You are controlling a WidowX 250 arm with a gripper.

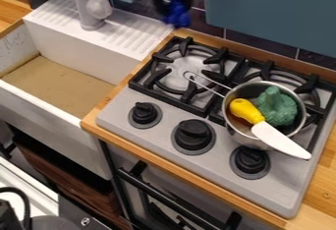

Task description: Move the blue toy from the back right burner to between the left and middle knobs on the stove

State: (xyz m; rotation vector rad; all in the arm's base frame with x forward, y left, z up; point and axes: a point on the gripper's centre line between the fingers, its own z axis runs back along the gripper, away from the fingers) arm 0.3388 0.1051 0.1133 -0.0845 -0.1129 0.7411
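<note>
The black gripper [169, 7] hung at the top of the frame, right of the faucet [92, 8] and above the back edge of the stove [157, 134], with a small blue item [177, 17] at its lower end. It was too blurred to tell whether the jaws were apart, together or clamped on that item. Well below and to the right, a metal pot [235, 130] sat on the right burner grate [315, 81], its wire handle [213, 92] reaching left over the left burner grate [157, 71]. In the pot lay a green toy broccoli [277, 107] and, beside it, the yellow handle of a toy knife [246, 111]; its white blade crossed the rim and stuck out toward the lower right, partly above the rightmost of three black knobs [250, 161]. The stove's grey top was set in a wooden tabletop [197, 177], with an oven handle [174, 199] below its front edge. At the left stood a white sink [52, 121] with a flat tan bottom and a ribbed ledge behind it. Dark tiles [259, 44] and blue-grey panels [275, 13] ran along the back, and a black cable [25, 202] curved at the lower left.
</note>
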